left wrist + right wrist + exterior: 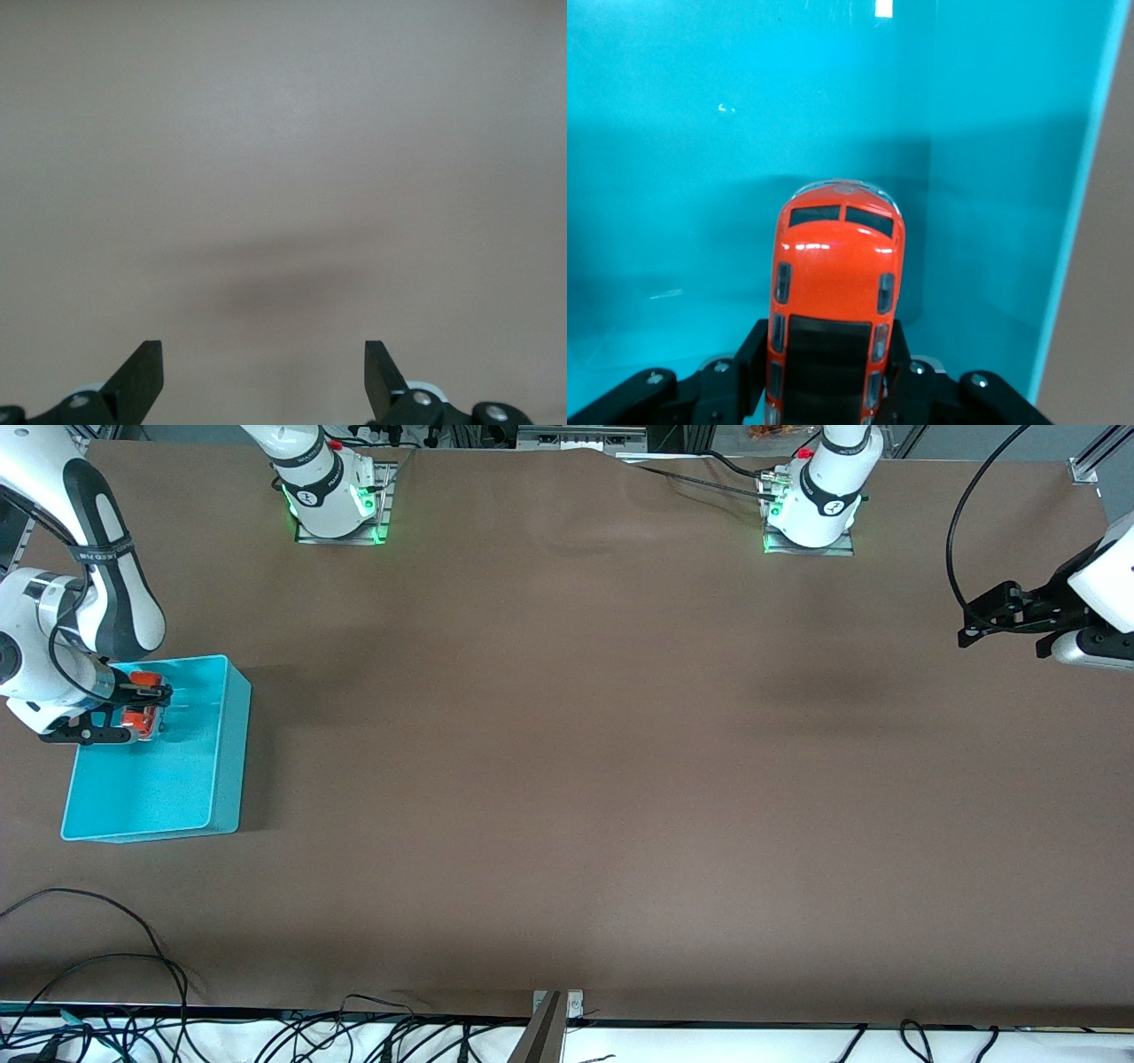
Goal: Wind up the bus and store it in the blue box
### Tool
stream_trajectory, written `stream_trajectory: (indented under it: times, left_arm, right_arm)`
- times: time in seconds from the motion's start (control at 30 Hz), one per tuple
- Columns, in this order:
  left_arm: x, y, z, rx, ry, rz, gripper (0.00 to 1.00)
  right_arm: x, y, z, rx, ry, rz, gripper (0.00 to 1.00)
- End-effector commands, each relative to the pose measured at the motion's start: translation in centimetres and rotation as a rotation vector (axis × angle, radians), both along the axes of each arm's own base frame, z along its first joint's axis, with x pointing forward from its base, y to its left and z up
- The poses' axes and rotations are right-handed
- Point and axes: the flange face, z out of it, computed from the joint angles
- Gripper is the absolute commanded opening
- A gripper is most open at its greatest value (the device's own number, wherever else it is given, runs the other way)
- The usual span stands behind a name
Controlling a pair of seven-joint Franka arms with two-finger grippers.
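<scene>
Right wrist view: the bus (pixel 835 301) sits clamped between my right gripper (pixel 833 372) fingers, hanging inside the box (pixel 190 779). Released from a height, it may bounce or tip. My left gripper (pixel 264 376) waits wide open over bare table (pixel 567 779).

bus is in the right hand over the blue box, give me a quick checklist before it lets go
1. Bus held by the right hand: ok, fingers shut on its sides.
2. Bus inside the outline of the blue box: ok, the front view shows it over the end of the box nearer the robots' bases.
3. Bus low enough to release: cannot tell, its height above the floor of the box is unclear.
4. Box floor under the bus free of other things: ok in the right wrist view.
5. Left hand out of the way: ok, open and waiting over bare table at the left arm's end.
</scene>
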Motion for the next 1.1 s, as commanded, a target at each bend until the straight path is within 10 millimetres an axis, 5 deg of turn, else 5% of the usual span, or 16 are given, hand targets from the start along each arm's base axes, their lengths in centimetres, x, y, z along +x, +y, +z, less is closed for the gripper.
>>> stream_trajectory:
  times: [0.0, 0.27, 0.53, 0.57, 0.6, 0.67, 0.7, 0.87, 1.07]
  left_arm:
    - [0.5, 0.3, 0.4, 0.017, -0.004, 0.008, 1.0]
    - [0.6, 0.3, 0.3, 0.017, -0.002, 0.008, 1.0]
    - [0.6, 0.3, 0.3, 0.017, -0.002, 0.008, 1.0]
    - [0.6, 0.3, 0.3, 0.017, -0.002, 0.008, 1.0]
    - [0.6, 0.3, 0.3, 0.017, -0.002, 0.008, 1.0]
    - [0.6, 0.3, 0.3, 0.017, -0.002, 0.006, 1.0]
    - [0.6, 0.3, 0.3, 0.017, -0.002, 0.008, 1.0]
    - [0.6, 0.3, 0.3, 0.017, -0.002, 0.006, 1.0]
    - [0.6, 0.3, 0.3, 0.017, -0.002, 0.006, 1.0]
  right_arm:
    - [0.8, -0.7, -1.3, -0.021, -0.006, 0.014, 0.0]
    - [2.6, -1.3, -2.3, -0.036, -0.029, 0.042, 0.0]
    - [2.1, -2.4, -4.7, -0.035, -0.059, 0.021, 0.0]
    - [2.0, -2.4, -4.8, -0.035, -0.057, 0.018, 0.06]
    - [2.1, -2.3, -4.9, -0.036, -0.06, 0.008, 0.28]
    - [2.0, -2.3, -5.0, -0.04, -0.062, -0.015, 0.87]
    - [2.0, -2.3, -4.8, -0.042, -0.067, -0.027, 1.0]
    - [2.2, -1.9, -3.6, -0.047, -0.078, -0.05, 1.0]
    - [2.6, -0.9, 0.7, -0.039, -0.053, -0.07, 1.0]
